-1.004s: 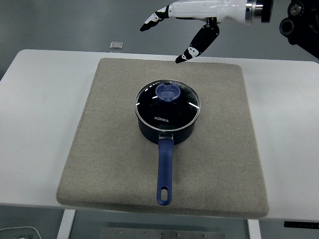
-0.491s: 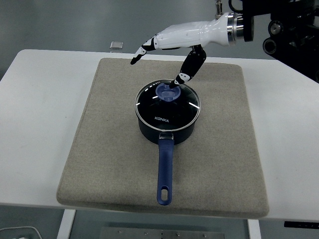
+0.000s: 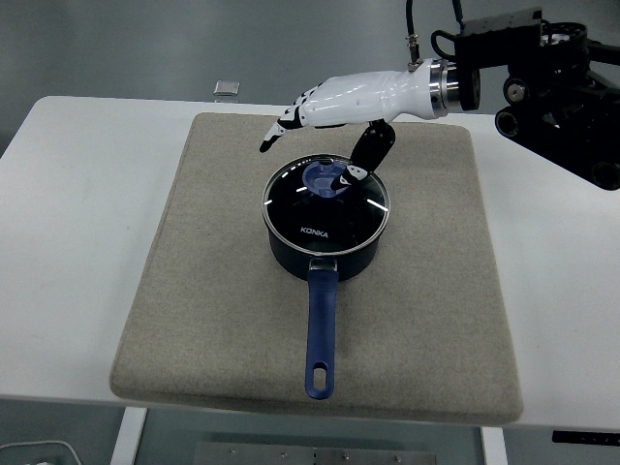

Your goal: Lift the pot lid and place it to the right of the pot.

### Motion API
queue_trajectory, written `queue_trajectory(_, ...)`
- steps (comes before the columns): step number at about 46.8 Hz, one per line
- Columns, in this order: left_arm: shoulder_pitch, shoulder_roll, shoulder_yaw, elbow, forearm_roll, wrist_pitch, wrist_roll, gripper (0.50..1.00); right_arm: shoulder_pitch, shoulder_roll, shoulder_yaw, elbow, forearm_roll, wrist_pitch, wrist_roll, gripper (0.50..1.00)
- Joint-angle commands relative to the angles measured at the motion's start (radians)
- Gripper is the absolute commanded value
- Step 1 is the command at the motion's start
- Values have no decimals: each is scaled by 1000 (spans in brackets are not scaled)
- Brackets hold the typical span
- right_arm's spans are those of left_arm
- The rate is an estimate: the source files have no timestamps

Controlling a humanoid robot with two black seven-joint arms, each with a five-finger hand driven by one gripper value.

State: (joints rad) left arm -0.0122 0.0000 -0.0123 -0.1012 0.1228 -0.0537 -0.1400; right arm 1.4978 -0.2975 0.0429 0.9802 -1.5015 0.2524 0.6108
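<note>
Right hand (image 3: 334,121): white shell with black fingertips, entering from the right edge and poised over the far rim of the pot; fingers spread apart, holding nothing. The thumb tip hangs at the right side of the lid's knob (image 3: 326,180), apparently touching or just short of it; the other fingers extend leftward beyond the knob.

Pot lid (image 3: 326,201): glass, seated on the dark blue pot (image 3: 325,250), directly below and slightly nearer than the palm.

Pot handle (image 3: 321,334): long axis runs straight toward the table's near edge.

Left hand: not seen.

Surface: beige mat (image 3: 218,320) on a white table (image 3: 87,242). Bare mat lies right of the pot, judged enough room for the lid.

Small clear item (image 3: 227,88): far table edge, well apart.
</note>
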Motion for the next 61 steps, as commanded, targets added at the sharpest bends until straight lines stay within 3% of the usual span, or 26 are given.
queue_trajectory(1,0,0,0,0,0,0,-1,1000,1,0,-6,0,-5,-13,0,889)
queue_trajectory(49,0,0,0,0,0,0,0,1000,-45,1,-12,6,-89,-44,0,889)
queue_trajectory(61,0,0,0,0,0,0,0,1000,-44,1,-37,6,-105,-82,0,889)
